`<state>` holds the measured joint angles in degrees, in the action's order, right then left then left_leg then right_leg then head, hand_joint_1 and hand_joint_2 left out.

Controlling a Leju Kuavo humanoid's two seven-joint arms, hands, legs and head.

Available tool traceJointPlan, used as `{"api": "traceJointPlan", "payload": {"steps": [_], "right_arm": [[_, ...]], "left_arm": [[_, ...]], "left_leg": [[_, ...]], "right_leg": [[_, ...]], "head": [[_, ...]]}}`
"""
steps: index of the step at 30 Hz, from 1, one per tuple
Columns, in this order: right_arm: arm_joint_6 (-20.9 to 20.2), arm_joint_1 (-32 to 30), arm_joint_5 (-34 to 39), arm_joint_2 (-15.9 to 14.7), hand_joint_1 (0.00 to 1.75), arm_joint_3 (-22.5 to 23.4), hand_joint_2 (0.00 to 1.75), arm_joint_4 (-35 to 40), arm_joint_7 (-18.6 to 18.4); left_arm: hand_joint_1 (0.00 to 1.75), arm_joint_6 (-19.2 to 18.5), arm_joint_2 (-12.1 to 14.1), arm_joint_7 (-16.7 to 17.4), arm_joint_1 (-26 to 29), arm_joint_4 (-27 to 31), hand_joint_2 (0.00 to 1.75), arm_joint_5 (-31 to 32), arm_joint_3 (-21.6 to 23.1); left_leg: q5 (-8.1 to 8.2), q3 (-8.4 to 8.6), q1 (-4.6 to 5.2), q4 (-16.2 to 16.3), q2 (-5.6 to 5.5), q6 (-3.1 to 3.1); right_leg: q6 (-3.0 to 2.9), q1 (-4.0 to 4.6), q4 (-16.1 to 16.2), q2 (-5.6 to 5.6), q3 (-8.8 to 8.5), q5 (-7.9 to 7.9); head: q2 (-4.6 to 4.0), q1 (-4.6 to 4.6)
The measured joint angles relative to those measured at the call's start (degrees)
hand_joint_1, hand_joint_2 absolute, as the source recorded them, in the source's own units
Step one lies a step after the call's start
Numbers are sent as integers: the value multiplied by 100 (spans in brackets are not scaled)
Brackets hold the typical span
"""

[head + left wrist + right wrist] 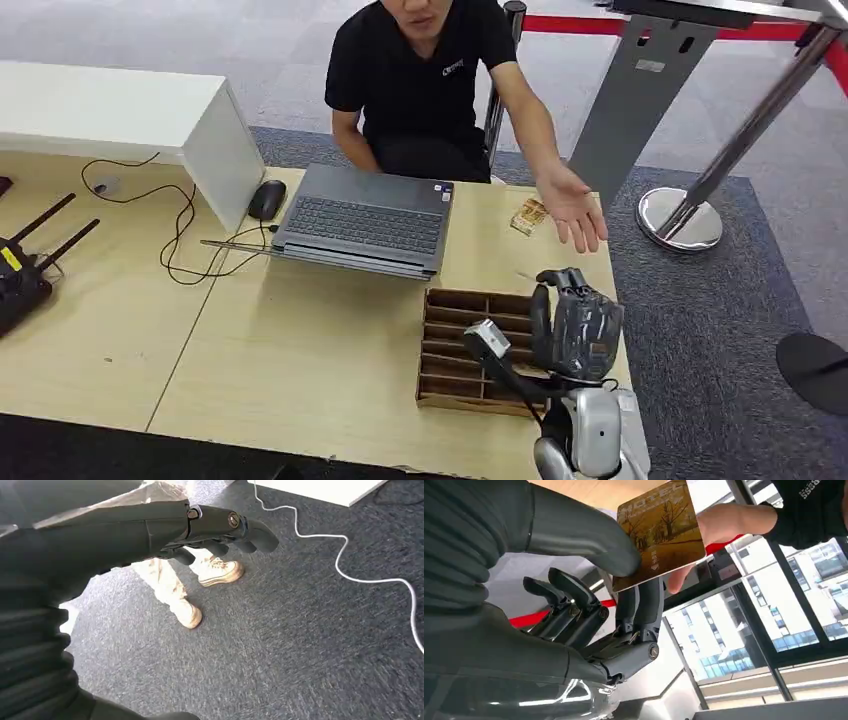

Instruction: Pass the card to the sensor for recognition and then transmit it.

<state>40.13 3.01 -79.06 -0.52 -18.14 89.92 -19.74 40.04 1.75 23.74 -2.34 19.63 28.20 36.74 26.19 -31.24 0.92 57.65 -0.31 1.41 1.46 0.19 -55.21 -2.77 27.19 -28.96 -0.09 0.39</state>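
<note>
I have the right hand (624, 610) raised over the far right corner of the table (300, 370), just past the slotted wooden tray (455, 345), and the wrist camera shows it pinching the card (659, 532) between the thick thumb and the darker fingers, the printed face turned toward the lens. The person (420, 70) seated behind the laptop (365, 220) has reached an open palm (575, 210) out toward my hand, and in the wrist view their fingers sit right behind the card's far edge; I cannot tell whether they already touch it. Another card-like thing (528, 216) lies flat on the table near that palm, and I cannot make out what it is, nor pick out the sensor itself. I judge this to be the handover step, late in the task: the card is offered and waits to be taken. The next move calls for holding the arm steady, carrying the card the last bit to the palm, and loosening thumb and fingers only once the person has a grip on it, since letting go early would drop it onto the table. My left hand (220, 532) hangs low over the grey carpet (300, 645) with its fingers open and nothing in them.
</note>
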Motion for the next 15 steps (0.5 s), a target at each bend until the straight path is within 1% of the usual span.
{"api": "traceJointPlan", "payload": {"steps": [10, 15], "right_arm": [[0, 72, -68, 105, 175, 153, 175, 2, 55], [0, 149, -96, 105, 175, 157, 175, 2, 30]], "left_arm": [[0, 0, 0, -7, -7, -4, 175, -74, 101], [0, 0, 2, -9, -8, -7, 175, -98, 146]], "left_leg": [[0, 0, 0, 0, 0, 0], [0, 1, 0, 0, 0, 0]], "right_leg": [[0, 0, 0, 0, 0, 0], [0, 0, 0, 0, -1, 0]], "head": [[0, -2], [0, 0]]}}
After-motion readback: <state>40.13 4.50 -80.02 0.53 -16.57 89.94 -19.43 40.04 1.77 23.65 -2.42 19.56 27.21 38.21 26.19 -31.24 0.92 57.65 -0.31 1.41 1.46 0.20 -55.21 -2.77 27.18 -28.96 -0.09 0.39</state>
